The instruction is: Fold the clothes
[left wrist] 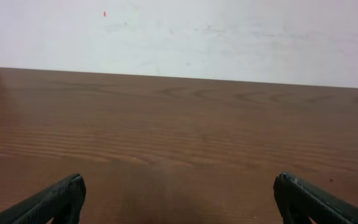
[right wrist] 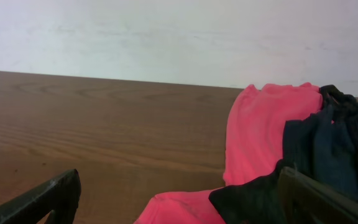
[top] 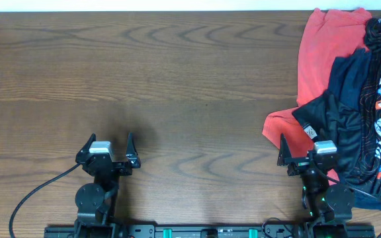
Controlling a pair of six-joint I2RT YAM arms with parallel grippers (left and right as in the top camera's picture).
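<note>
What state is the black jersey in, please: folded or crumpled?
Crumpled, not folded: the jersey lies bunched in a heap with the red garment and navy garment.

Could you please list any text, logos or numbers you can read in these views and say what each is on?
"MAXXIS", in orange, upside down in the overhead view, on the black jersey; blurred, so uncertain.
Other white and blue logos on it: too small or cropped to read.
No text on the coral-red garment; the navy garment has a white tag with dark lettering, too small to read.
</note>
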